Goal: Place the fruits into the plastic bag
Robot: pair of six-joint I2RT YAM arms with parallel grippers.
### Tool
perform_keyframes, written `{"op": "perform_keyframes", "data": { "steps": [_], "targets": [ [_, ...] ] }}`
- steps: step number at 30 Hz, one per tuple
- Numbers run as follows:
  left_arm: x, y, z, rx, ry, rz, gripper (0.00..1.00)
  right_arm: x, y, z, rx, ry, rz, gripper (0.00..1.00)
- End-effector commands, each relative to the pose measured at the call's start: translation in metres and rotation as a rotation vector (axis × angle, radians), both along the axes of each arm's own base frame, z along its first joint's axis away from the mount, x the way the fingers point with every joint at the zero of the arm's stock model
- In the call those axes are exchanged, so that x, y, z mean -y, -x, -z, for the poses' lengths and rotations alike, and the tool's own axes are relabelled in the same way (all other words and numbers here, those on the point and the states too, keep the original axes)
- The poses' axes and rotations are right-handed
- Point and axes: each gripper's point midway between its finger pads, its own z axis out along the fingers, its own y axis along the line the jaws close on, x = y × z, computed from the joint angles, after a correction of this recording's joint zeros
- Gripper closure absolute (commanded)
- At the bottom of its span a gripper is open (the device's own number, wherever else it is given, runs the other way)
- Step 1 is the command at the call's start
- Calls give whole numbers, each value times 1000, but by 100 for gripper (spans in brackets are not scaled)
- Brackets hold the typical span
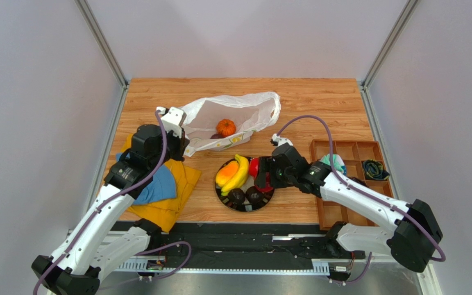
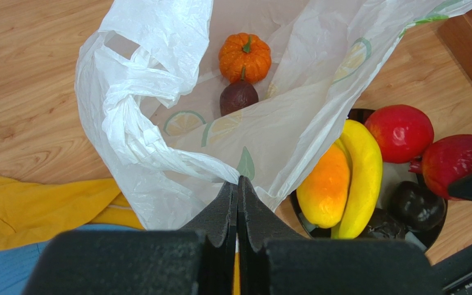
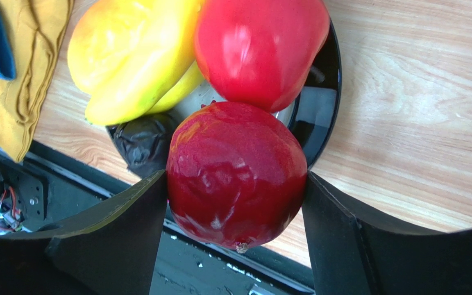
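Observation:
The plastic bag [image 1: 254, 106] lies open at the table's middle back, with the ribbed orange fruit [image 1: 225, 127] and a dark purple one [image 2: 238, 96] inside. My left gripper [image 2: 238, 184] is shut on the bag's near edge [image 2: 207, 166], at its left corner in the top view [image 1: 185, 144]. The black plate [image 1: 240, 209] holds the banana [image 1: 241, 173], the mango [image 1: 225, 174], a red fruit [image 3: 257, 49] and two dark ones [image 1: 237, 195]. My right gripper [image 3: 235, 179] is shut on a dark red round fruit [image 3: 235, 172] at the plate's right side [image 1: 263, 172].
A blue cloth [image 1: 158, 185] lies on a yellow cloth [image 1: 182, 184] left of the plate, under my left arm. A wooden compartment tray [image 1: 343, 150] with small items stands at the right. Enclosure walls border the table on both sides and at the back.

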Motion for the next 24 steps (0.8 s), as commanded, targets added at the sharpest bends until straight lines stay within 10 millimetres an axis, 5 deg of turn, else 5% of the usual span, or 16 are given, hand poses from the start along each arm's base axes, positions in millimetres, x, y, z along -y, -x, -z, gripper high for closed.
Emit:
{"op": "perform_keyframes", "data": {
  "steps": [1,7,13,17,19,20,24],
  "targets": [
    [4,-3,-24,50,32,6,100,-1,-3,-37,80,-53,-23,48],
    [3,-3,-24,50,31,3,100,-15,-10,-75,170,-160,-52,50],
    [4,-4,-23,44,31,6,100,-49,-13,-163,387,-344,-214,51],
    [4,-4,-23,46,30,5,100,-72,-25,-200,484,-351,-278,52],
    [4,-4,-23,46,30,5,100,-86,-34,-203,489,-349,-295,53],
    [3,-4,-23,45,28,3,100,-92,-39,-222,530,-368,-306,53],
    [3,-4,-22,44,27,4,100,-116,-63,-227,537,-330,-323,53]
  ]
}}
